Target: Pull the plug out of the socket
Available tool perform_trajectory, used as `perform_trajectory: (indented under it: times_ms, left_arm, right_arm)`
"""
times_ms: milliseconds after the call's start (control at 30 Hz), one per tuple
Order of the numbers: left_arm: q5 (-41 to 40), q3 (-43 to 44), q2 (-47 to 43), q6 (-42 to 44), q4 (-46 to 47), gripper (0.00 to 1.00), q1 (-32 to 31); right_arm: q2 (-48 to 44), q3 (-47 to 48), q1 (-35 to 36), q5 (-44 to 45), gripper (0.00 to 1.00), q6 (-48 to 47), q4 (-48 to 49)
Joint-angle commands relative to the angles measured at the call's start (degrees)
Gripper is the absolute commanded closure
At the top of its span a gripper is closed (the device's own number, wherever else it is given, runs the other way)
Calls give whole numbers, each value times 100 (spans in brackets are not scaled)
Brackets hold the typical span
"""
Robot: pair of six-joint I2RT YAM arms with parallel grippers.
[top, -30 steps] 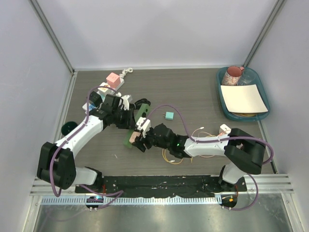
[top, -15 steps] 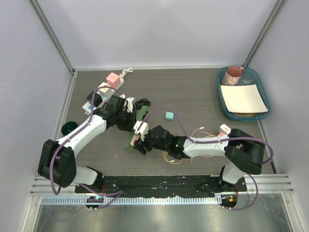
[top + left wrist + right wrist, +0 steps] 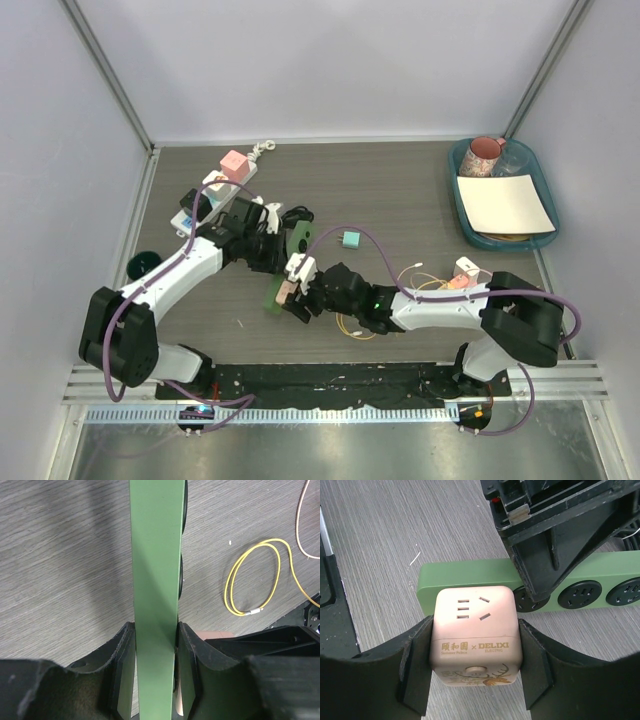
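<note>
The socket is a green power strip (image 3: pixel 298 240) held up above mid-table, its face of round black outlets plain in the right wrist view (image 3: pixel 600 575). My left gripper (image 3: pixel 268 246) is shut on its long sides, with the green body (image 3: pixel 156 555) pinched between the two pads (image 3: pixel 156 629). The plug is a pale pink cube adapter (image 3: pixel 476 625) with gold lettering, sitting against the strip's near end (image 3: pixel 288 291). My right gripper (image 3: pixel 475 632) is shut on the cube's two sides (image 3: pixel 296 292). Whether its pins are still in the outlet is hidden behind the cube.
A second pink cube (image 3: pixel 234 163) sits on a white strip (image 3: pixel 213 188) at the back left. A small teal adapter (image 3: pixel 349 239) and a yellow cable loop (image 3: pixel 250 580) lie near the arms. A teal tray (image 3: pixel 462 212) with mug (image 3: pixel 483 155) and paper (image 3: pixel 505 203) stands at the back right.
Both arms have shifted slightly together, carrying the strip and cube a little to the right. Both grips are the same as before.
</note>
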Motion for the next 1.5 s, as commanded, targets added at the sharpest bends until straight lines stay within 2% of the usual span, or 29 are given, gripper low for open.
perform_trajectory:
  times_ms: [0, 167, 300, 433, 500, 633, 767, 967, 1133, 1300, 1467]
  left_arm:
    - [-1370, 131, 28, 520, -45, 100, 243]
    - [-1378, 96, -16, 538, 8, 100, 243]
    - [-1439, 96, -16, 608, -36, 100, 234]
    - [-1677, 104, 71, 661, -98, 100, 216]
    - [-1695, 131, 141, 705, -133, 100, 190]
    - [-2099, 131, 177, 775, -203, 100, 155]
    - [-2213, 113, 230, 801, -203, 100, 155]
    - [-2284, 148, 352, 828, -221, 100, 155]
    - [-2555, 201, 423, 872, -273, 100, -46]
    - [-2801, 166, 458, 854, -335, 100, -127]
    - [-3004, 236, 563, 881, -423, 100, -127]
  right_arm:
    - [-564, -85, 65, 145, 99, 34, 62]
    - [-494, -41, 65, -301, 99, 516, 36]
    - [-450, 82, 73, -207, 99, 562, -192]
    - [-476, 591, 73, -207, 99, 421, -1139]
    - [-633, 627, 73, -207, 99, 403, -1256]
    - [-959, 241, 73, -224, 99, 403, -896]
    - [-1073, 66, 73, -207, 99, 403, -1019]
    - [-1355, -577, 73, -110, 99, 544, -456]
    - [-1163, 88, 65, -602, 99, 729, -754]
    - [-407, 1215, 56, -207, 99, -70, -1730]
    - [-748, 1366, 29, -268, 99, -203, -1994]
